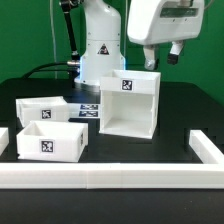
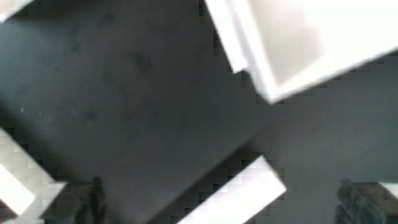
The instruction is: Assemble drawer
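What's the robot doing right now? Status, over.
Gripper open, empty, high up near casing. Front tray and rear tray loose on table, outside casing. Nothing seen blocking.

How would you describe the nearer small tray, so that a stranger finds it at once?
Find the large cube casing in the middle. To the exterior view's left stand two small trays. The nearer tray sits in front of the farther tray, closest to the front white bar.
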Controlling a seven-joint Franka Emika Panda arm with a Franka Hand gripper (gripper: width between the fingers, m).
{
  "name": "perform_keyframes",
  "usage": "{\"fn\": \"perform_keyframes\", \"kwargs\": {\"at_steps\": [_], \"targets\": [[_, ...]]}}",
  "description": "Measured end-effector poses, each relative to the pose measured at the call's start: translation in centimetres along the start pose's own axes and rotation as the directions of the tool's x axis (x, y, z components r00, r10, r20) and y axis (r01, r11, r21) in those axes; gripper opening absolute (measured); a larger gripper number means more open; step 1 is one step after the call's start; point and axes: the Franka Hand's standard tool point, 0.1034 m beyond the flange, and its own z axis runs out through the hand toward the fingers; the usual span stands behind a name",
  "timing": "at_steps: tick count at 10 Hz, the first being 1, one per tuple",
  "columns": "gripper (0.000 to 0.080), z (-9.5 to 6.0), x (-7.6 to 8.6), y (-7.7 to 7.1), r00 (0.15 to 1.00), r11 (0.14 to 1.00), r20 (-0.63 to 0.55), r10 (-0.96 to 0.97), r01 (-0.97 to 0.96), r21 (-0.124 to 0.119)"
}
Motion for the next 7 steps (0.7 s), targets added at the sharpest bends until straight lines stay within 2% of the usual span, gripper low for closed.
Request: {"fn": "perform_keyframes", "kwargs": {"at_steps": [3, 5, 7], "targets": [[0.0649, 0.0, 0.2, 0.0, 0.981, 0.981, -0.001, 0.193, -0.193, 0.000], [0.0649, 0.0, 0.1, 0.0, 0.938, 0.938, -0.002, 0.347, -0.347, 0.001], [0.0649, -0.2, -0.8, 0.0, 0.801, 0.801, 0.001, 0.599, -0.598, 0.019]]}}
